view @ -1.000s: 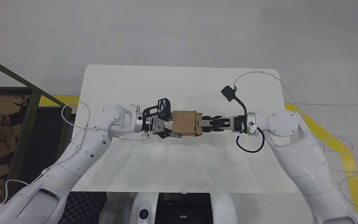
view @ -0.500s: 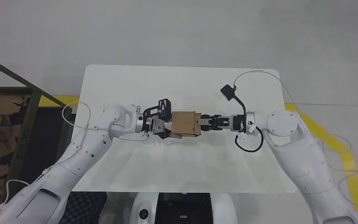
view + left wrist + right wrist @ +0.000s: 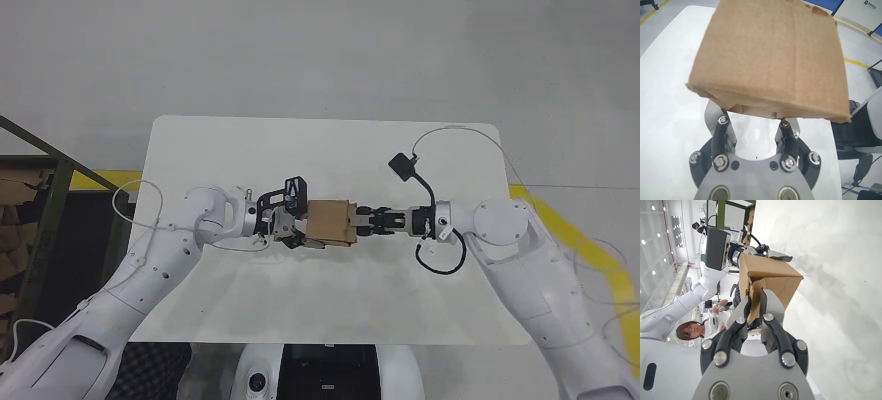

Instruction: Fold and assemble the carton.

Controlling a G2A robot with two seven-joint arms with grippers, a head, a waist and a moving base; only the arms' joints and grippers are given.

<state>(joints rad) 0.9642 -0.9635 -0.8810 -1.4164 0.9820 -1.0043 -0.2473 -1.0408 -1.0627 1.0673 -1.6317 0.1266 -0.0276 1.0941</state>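
You see the brown carton [image 3: 330,221] over the middle of the white bench [image 3: 220,160], right between your two arms. It is folded into the shape of a box, with one end toward each arm. It looks lifted a little off the bench, not lying flat on it.

Your right end effector [image 3: 754,300] has hold of the carton. Its two fingers [image 3: 772,306] are almost closed, with just a thin gap between them. A flap [image 3: 754,289] at the open end of the carton sits in that gap. The edge of the flap is a bit torn and bent.

Your left end effector [image 3: 753,118] is at the other end of the carton and touches it. The big top side of the carton covers its tip. Its fingers are well apart, and it has hold of the carton. At this end some folded flaps [image 3: 755,110] lie in layers, one on the other, just under the top side. A crease runs along that top side.

In the top view your two arms point at each other in one line, and the carton sits between them.
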